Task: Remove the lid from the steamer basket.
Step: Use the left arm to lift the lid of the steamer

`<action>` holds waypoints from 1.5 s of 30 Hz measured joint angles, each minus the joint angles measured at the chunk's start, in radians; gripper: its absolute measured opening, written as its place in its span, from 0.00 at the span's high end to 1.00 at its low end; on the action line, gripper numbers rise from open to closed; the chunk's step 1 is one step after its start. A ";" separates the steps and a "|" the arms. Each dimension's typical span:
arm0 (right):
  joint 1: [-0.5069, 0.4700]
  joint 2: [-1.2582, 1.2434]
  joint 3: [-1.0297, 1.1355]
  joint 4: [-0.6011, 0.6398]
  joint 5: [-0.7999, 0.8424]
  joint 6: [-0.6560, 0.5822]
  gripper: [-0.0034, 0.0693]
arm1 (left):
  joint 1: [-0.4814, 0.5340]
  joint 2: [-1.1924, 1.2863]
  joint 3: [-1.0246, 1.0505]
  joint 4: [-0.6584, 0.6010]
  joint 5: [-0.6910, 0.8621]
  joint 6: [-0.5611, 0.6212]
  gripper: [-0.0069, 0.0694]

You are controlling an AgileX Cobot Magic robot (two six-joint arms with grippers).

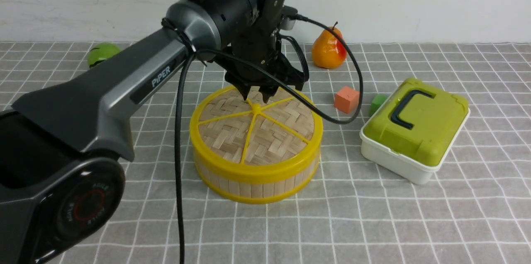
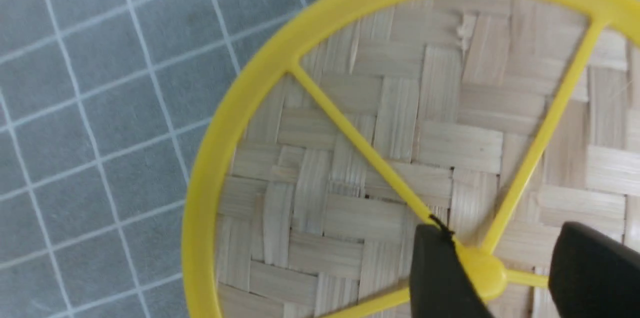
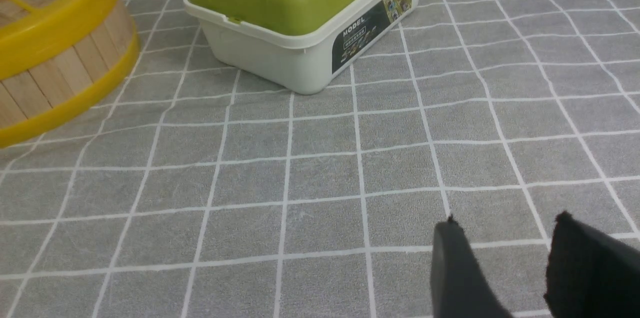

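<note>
left end effector (image 1: 256, 96): jaws parted astride centre knob (image 1: 256, 108), both fingers clear of it, nothing gripped | lid (image 1: 269, 131): seated flat on steamer basket (image 1: 249, 187), mid-bench (image 1: 373, 214) | green-lidded box (image 1: 415, 131): right of basket, apart | right end effector (image 3: 507, 218): parted, empty, low over bench

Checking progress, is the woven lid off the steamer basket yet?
No, the lid sits flat on top of the steamer basket.
</note>
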 joint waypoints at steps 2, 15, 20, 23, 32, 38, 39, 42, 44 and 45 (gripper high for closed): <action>0.000 0.000 0.000 0.000 0.000 0.000 0.62 | 0.000 0.000 -0.002 -0.003 0.004 0.007 0.49; 0.000 0.000 0.000 0.000 0.000 0.000 0.62 | 0.000 0.053 -0.005 -0.016 0.007 0.012 0.63; 0.000 0.000 0.000 0.000 0.000 0.000 0.62 | 0.000 0.053 -0.006 -0.016 0.007 0.012 0.66; 0.000 0.000 0.000 0.000 0.000 0.000 0.62 | 0.000 0.053 -0.006 -0.016 0.007 0.012 0.66; 0.000 0.000 0.000 0.000 0.000 0.000 0.62 | 0.000 0.017 -0.006 -0.016 0.008 0.012 0.56; 0.000 0.000 0.000 0.000 0.000 0.000 0.62 | 0.000 0.006 -0.004 -0.055 0.008 0.010 0.50; 0.000 0.000 0.000 0.000 0.000 0.000 0.62 | 0.000 0.006 -0.001 -0.063 0.008 0.006 0.50; 0.000 0.000 0.000 0.000 0.000 0.000 0.62 | 0.000 0.006 0.004 -0.066 0.008 -0.015 0.51; 0.000 0.000 0.000 0.000 0.000 0.000 0.62 | 0.000 0.006 0.004 -0.057 0.008 -0.023 0.52; 0.000 0.000 0.000 0.000 0.000 0.000 0.62 | 0.000 0.006 0.004 -0.054 0.008 -0.022 0.52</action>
